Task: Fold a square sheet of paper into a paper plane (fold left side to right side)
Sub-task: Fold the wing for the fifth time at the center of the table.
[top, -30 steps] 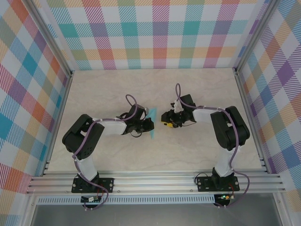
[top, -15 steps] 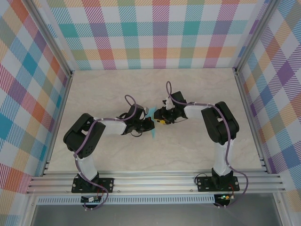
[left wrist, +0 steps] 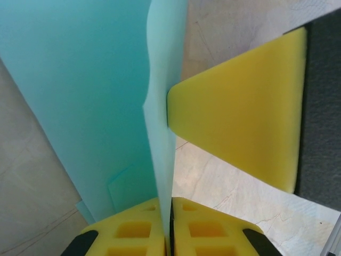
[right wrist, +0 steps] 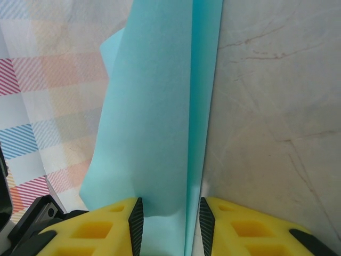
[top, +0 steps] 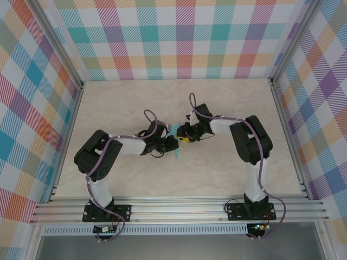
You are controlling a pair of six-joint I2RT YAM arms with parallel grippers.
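The turquoise square sheet of paper [top: 178,155] lies creased into a narrow strip at the table's middle. My left gripper [top: 173,142] is shut on a raised flap of it. In the left wrist view that flap [left wrist: 161,112] stands on edge and runs down between the pressed yellow pads of the left gripper [left wrist: 170,213], while the rest lies flat. My right gripper [top: 183,135] meets it from the right. In the right wrist view the folded paper [right wrist: 154,106] rises between the open jaws of the right gripper [right wrist: 169,216], with a gap only on the image's left side. One right fingertip [left wrist: 245,117] touches the flap.
The marble-patterned table [top: 130,103] is bordered by plaid walls and aluminium rails [top: 179,208] at the near edge. Both arms' purple cables loop above the wrists, close together at the centre.
My right gripper has swung left up to the paper and the left gripper, and its jaws have narrowed around the flap. The left arm has hardly moved.
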